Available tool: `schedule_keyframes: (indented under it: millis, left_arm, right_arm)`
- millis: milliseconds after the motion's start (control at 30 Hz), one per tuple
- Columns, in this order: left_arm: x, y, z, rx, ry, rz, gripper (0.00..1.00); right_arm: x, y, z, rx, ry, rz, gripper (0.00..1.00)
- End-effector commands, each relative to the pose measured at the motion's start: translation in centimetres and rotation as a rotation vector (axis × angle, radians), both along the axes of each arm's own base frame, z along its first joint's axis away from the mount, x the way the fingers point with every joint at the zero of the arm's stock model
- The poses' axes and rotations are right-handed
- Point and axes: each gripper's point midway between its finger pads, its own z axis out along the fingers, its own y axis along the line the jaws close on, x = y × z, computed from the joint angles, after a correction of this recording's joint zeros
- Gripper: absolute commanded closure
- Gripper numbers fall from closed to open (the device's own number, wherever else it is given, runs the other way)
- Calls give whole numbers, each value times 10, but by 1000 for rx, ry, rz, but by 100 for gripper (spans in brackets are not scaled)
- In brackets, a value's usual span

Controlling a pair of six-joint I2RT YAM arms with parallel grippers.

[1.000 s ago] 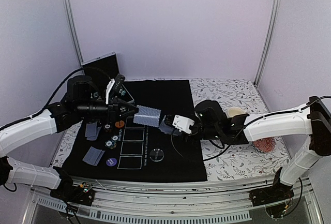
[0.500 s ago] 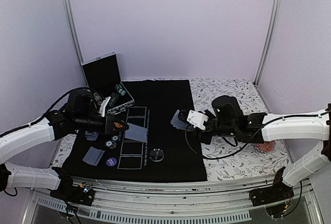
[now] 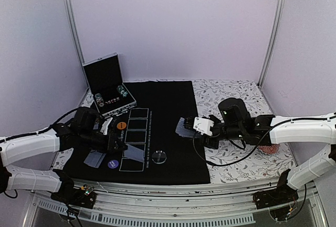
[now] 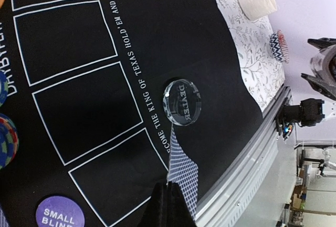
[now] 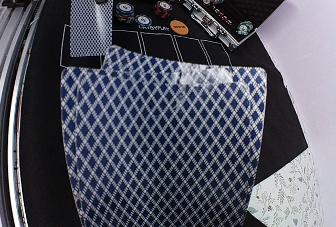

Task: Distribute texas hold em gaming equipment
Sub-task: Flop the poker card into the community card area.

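My left gripper (image 3: 119, 146) is shut on one lattice-back playing card (image 3: 134, 152) and holds it low over the nearest white box of the black mat (image 3: 168, 101). In the left wrist view the fingertips (image 4: 167, 206) pinch the card's (image 4: 185, 177) edge, next to the clear dealer disc (image 4: 182, 101). My right gripper (image 3: 190, 128) is shut on a stack of cards (image 3: 181, 127) above the mat's right edge. The stack (image 5: 163, 143) fills the right wrist view and hides the fingers. A purple blind disc (image 3: 113, 164), an orange disc (image 3: 121, 125), chip stacks (image 5: 125, 12) and another card (image 3: 94, 157) lie at the mat's left.
An open metal chip case (image 3: 107, 86) stands at the back left. A cream cup (image 4: 256, 0) and a small reddish dish (image 4: 279, 46) sit on the flowered cloth to the right. The table's metal front rail (image 4: 247, 169) runs close in front of the held card.
My left gripper has carried its card from above the mat's far boxes down to the nearest box. My right gripper has drawn back to the right with the stack.
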Motion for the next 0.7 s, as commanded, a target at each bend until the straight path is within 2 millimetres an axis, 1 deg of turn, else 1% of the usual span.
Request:
schedule_keyframes:
  millis: [0,267,367,500,667]
  left_arm:
    - [-1,5,-17,28,36,22,100]
    - [-7,8,-39,51,73,16,100]
    - [-6,8,-46,54,76,18,100]
    - [-7,5,-50,52,87,-1,100]
    - [-8,6,-52,67,90,-13,100]
  right_arm:
    - [-6,0,3,14,-3,47,50]
    - [-3,3,-7,10,14,59,50]
    - [-3,5,-10,10,26,59,50]
    - [-2,6,-9,14,36,53,50]
    - [-2,6,-7,17,35,51,50]
